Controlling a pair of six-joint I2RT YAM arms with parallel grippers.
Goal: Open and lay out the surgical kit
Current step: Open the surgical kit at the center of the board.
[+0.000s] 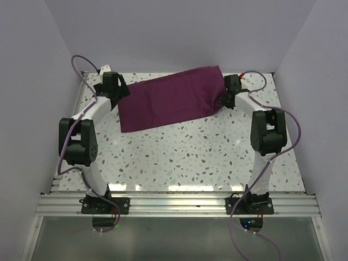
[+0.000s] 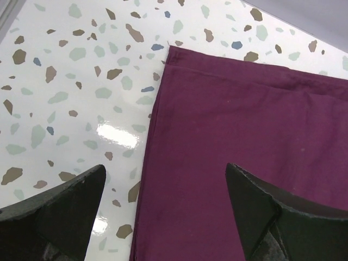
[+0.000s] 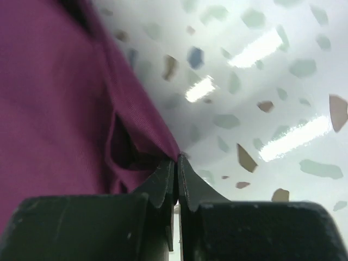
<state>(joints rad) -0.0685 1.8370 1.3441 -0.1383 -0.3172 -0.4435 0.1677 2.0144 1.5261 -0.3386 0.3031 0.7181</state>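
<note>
**Step in hand: opening the wrap (judged)**

1. Location. The surgical kit (image 1: 171,100) lies as a folded maroon cloth bundle on the far half of the table (image 1: 179,157), its long axis running left to right and its right end slightly farther away. No tray or instrument is visible, and any contents are hidden under the cloth.

2. Right gripper (image 3: 176,163). The 2 fingers are pressed together on a fold of fabric at the right end of the bundle, at table level.

3. Left gripper (image 2: 164,179). The fingers are spread wide and grasp nothing. They straddle the left edge of the cloth, 1 finger over bare table and 1 over fabric.

4. Recommended execution. The left fingers should descend and pinch the top layer only, close to the hem. Both arms should then draw the fold outward, low over the table, so that hidden items do not slide or spill.

5. Arm pose. Both arms reach from the near rail to the far half, with elbows bowed outward and wrists turned inward toward the cloth ends.
</note>
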